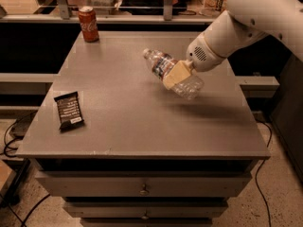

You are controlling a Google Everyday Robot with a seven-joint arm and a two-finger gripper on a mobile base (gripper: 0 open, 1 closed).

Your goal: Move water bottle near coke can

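Above the bench (132,117), right of centre: holds the water bottle (160,64) clamped in the claw (175,74), tilted, cap toward the coke can (88,24), well apart.

water bottle (160,64): clear, crinkled, white cap, tilted with the cap pointing far-left. Held off the surface (142,126), right of centre, with the gripper (174,75) jaws clamped on its middle. coke can (88,24): red, silver top, upright at far-left corner, well apart from the bottle.
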